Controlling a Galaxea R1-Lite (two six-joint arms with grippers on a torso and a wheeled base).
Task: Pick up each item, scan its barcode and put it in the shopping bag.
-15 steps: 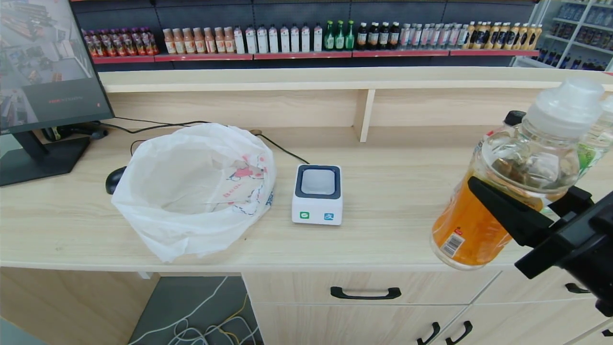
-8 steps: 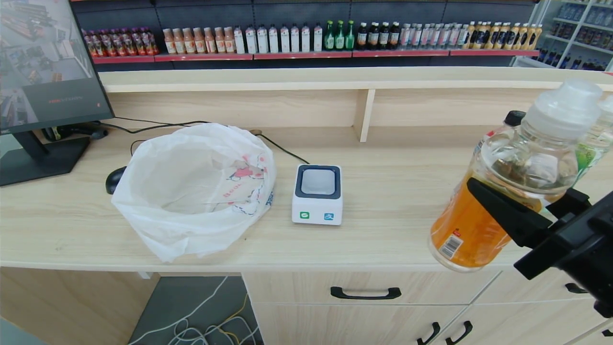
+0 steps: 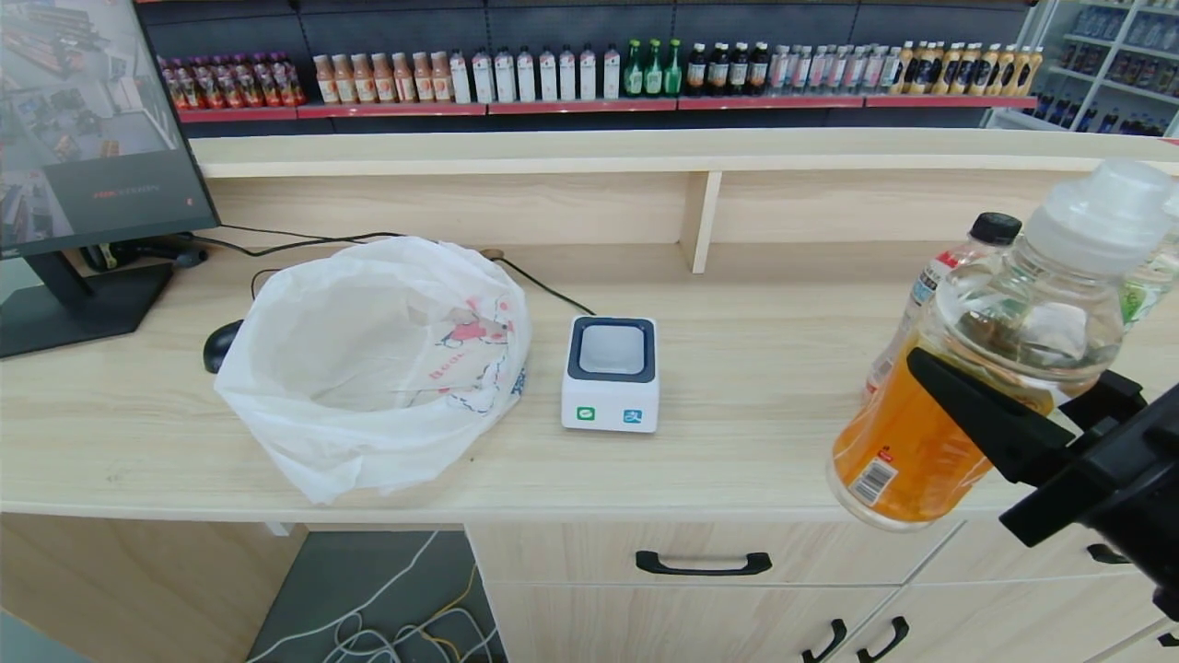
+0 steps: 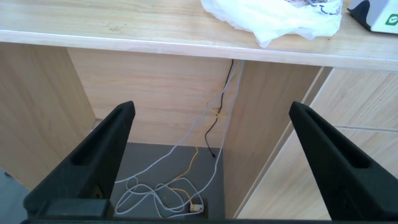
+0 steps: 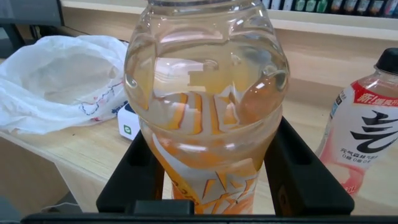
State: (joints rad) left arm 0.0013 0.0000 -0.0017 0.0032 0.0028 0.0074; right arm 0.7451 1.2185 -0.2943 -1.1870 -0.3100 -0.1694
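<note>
My right gripper (image 3: 1013, 382) is shut on a clear bottle of orange drink (image 3: 967, 387) with a white cap, held tilted above the counter's right front edge, barcode low on its side. In the right wrist view the orange bottle (image 5: 208, 112) sits between the fingers of the right gripper (image 5: 211, 171). The white shopping bag (image 3: 368, 368) lies open at centre-left, the white scanner (image 3: 611, 373) just to its right. The left gripper (image 4: 211, 155) hangs open in front of the counter, a little above the height of its top.
A pink-labelled bottle with a black cap (image 3: 930, 276) stands behind the held one, and a green-labelled bottle (image 3: 1151, 276) at the right edge. A monitor (image 3: 83, 120) and a mouse (image 3: 219, 345) are at the left. A raised ledge (image 3: 645, 152) runs along the counter's back.
The held orange bottle has shifted slightly right and down, uncovering the black-capped bottle behind it. Bag and scanner have not moved.
</note>
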